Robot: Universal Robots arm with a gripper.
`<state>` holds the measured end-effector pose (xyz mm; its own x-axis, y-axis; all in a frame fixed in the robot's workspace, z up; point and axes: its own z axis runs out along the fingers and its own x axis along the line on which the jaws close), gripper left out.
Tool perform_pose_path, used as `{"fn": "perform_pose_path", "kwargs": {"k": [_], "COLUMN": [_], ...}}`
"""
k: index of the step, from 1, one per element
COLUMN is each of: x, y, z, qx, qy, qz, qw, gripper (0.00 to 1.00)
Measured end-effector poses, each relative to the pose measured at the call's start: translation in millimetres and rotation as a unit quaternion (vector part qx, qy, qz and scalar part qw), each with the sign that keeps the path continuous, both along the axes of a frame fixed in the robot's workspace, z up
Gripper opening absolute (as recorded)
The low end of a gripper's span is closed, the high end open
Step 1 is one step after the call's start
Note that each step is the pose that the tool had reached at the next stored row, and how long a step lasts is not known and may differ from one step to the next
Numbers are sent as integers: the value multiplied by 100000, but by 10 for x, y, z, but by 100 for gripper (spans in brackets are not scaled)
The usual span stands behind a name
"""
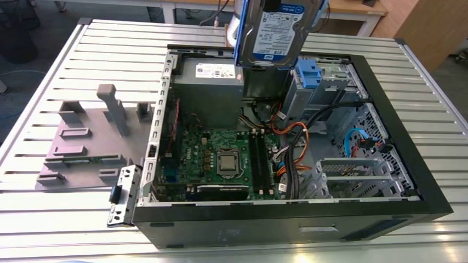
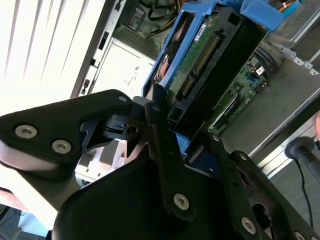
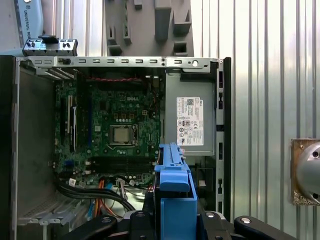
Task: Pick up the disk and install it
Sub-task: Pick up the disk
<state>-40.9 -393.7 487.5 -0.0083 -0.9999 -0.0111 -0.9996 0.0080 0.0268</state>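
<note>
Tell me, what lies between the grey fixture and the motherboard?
The case's metal side wall separates fixture from motherboard, in the exterior view.

A slatted metal tabletop (image 1: 66, 224) carries everything. In the exterior view, an open computer case (image 1: 278, 230) lies on its side across the middle and out toward 3 o'clock. At 9 o'clock from the case sits a flat grey fixture (image 1: 80, 148) with upright blocks. A small metal bracket (image 1: 123, 194) rests at 7 o'clock, just beside the case's corner.
</note>
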Motion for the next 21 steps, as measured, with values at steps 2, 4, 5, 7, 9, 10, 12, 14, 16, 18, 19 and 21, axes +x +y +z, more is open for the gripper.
{"fn": "perform_pose_path", "kwargs": {"k": [2, 4, 5, 7, 9, 10, 12, 14, 16, 18, 19, 21], "x": [14, 29, 36, 50, 62, 68, 80, 92, 105, 120, 127, 142], "y": [0, 0, 0, 0, 0, 0, 0, 0, 0, 0, 0, 0], "z": [-1, -2, -2, -2, -3, -3, -3, -4, -5, -6, -6, -7], "qx": [-2, 1, -3, -2, -1, 1, -4, -2, -3, -1, 0, -1], "qy": [0, 1, 1, 1, 2, -1, 2, 0, 0, 0, 0, 0], "qz": [0, 2, 0, 2, 3, 3, 1, 1, 0, 0, 2, 0], "qw": [100000, 100000, 100000, 100000, 100000, 100000, 100000, 100000, 100000, 100000, 100000, 100000], "gripper": [36, 36, 36, 36, 36, 36, 36, 36, 36, 36, 36, 36]}}
